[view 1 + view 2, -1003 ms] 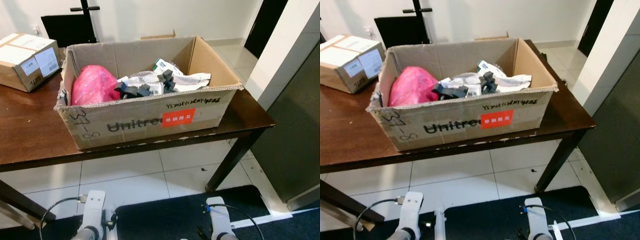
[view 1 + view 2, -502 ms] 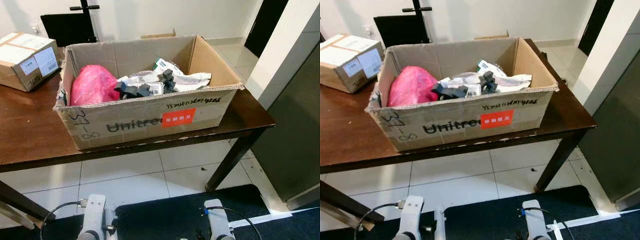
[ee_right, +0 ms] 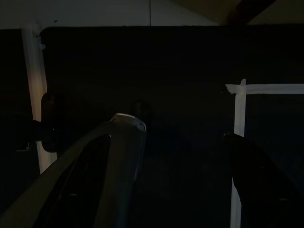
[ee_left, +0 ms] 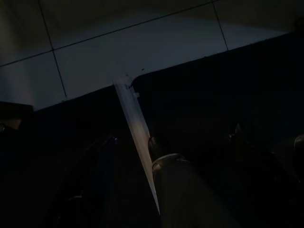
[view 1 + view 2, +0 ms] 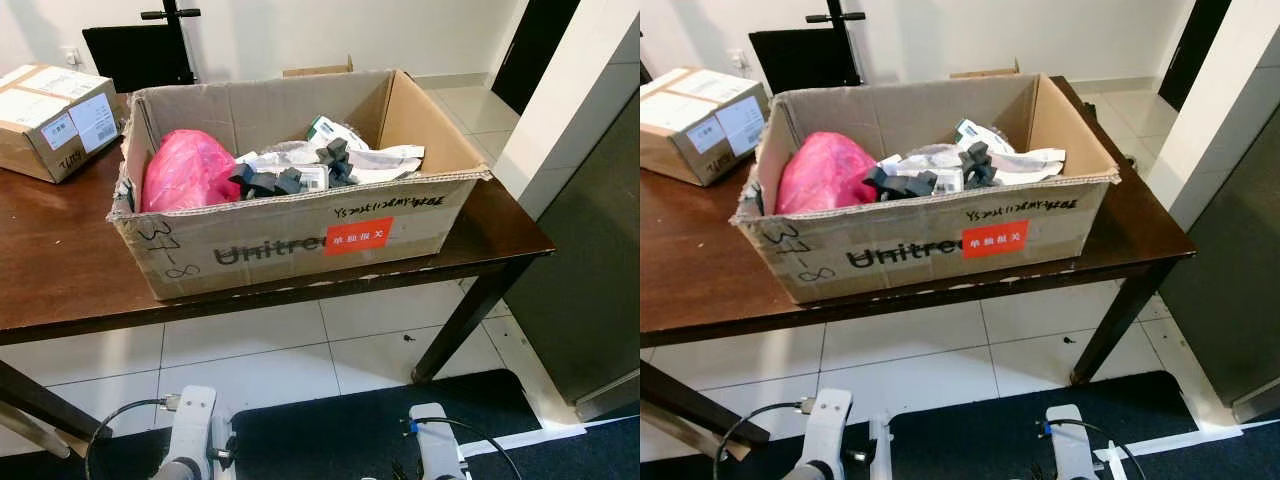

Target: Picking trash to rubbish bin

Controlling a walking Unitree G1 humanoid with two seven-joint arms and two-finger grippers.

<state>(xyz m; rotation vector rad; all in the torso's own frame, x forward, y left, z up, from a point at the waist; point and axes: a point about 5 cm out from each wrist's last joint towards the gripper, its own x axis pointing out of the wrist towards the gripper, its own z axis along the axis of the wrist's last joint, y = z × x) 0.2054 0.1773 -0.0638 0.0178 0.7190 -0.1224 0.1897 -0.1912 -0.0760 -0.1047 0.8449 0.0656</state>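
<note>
Jaws' state unreadable, both arms hanging low; cardboard box (image 5: 300, 235) of trash on table (image 5: 60, 270), smaller box (image 5: 55, 120) beside.

table (image 5: 60, 270) — dark wood; sealed carton (image 5: 52, 118) — on its far left corner | dark mat (image 5: 340, 430) — on tiled floor

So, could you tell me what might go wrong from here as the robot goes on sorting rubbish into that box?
1. The cardboard box sits right at the table's front edge; a push while dropping trash in might shift it on the table.
2. The pink bag and the black pieces are heaped close to the rim, so added rubbish may spill out.
3. Both arms hang low over the dark mat, below the tabletop, so raising them could catch the table edge.
</note>
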